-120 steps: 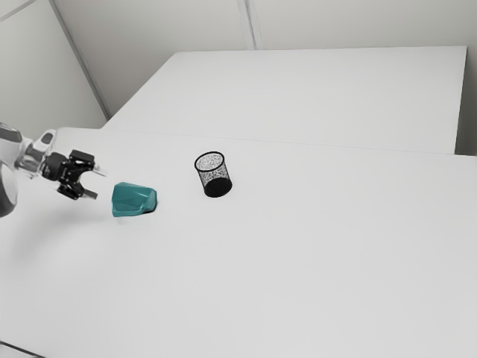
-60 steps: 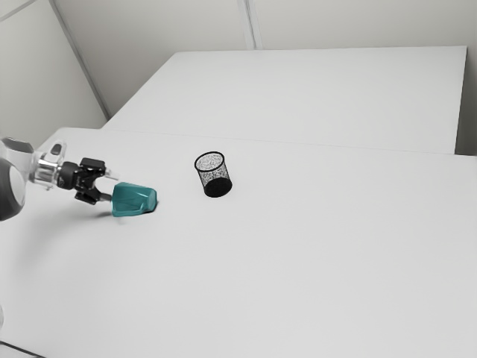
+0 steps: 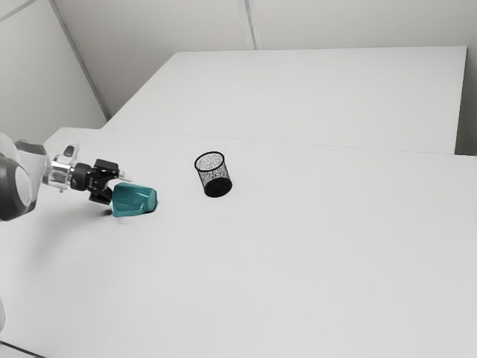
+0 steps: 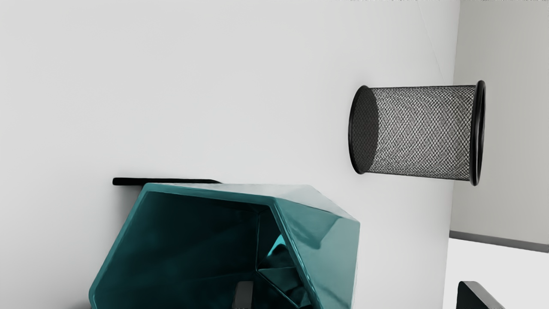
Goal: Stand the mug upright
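Exterior view: the mug [image 3: 134,201] lies on its side on the table [image 3: 298,253], toward the exterior view's left from the mesh bin [image 3: 214,175], its mouth turned away from the bin and its base toward it. The mug has not shifted over the last second; what has changed is the gripper [image 3: 125,188], which has come forward toward the bin and now reaches the mug's mouth. The bin stands where it stood.

The pincer is released, its fingers wide apart and gripping nothing. In the wrist view one fingertip [image 4: 243,295] shows against the dark inside of the mouth, while the other [image 4: 476,296] stands well apart, outside the mug. The wall on that side lies between them, though neither seems to press on it.

For the task, this approach looks like the lead-up to pinching that wall, after which the mug could be tipped up onto its base on the bin side. The mug is not upright yet. Closing off-centre on such slanted faces could make it slip or roll. A dark strip [image 4: 167,181] beside the mug may be its handle; I cannot tell.
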### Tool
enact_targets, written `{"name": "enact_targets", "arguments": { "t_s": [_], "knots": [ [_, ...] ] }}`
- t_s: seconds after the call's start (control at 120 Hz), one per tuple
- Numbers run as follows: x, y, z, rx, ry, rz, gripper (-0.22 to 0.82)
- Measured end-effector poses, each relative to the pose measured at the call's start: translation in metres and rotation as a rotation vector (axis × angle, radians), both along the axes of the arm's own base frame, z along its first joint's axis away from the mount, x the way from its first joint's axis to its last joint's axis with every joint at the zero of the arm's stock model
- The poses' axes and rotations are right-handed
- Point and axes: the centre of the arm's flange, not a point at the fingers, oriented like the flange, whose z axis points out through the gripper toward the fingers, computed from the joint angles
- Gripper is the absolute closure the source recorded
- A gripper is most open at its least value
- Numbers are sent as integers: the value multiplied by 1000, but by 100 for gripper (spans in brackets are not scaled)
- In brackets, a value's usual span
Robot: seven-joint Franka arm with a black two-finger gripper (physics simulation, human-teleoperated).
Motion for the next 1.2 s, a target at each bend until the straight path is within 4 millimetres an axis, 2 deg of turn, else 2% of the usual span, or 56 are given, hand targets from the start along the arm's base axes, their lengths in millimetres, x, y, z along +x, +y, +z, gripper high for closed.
{"name": "enact_targets", "arguments": {
  "t_s": [0.117, 0.225, 0.367, 0.633, 0.675, 0.742, 0.808, 0.917, 0.983, 1.042, 1.2],
  "knots": [
    [-2, -1, -3, -5, 11, 8, 45],
    [-3, -1, -3, -9, 20, 15, 61],
    [-4, -3, -5, -14, 35, 22, 67],
    [3, -10, 14, -29, 18, 27, 76],
    [4, -11, 20, -27, 11, 26, 76],
    [6, -12, 44, -12, -16, 20, 77],
    [11, -12, 85, 41, -57, -6, 77],
    [33, -9, 162, 267, -80, -132, 78],
    [46, -19, 192, 449, -29, -235, 78],
    [51, -24, 193, 580, 56, -299, 78],
    [73, -34, 160, 874, 220, -373, 78]
  ]
}}
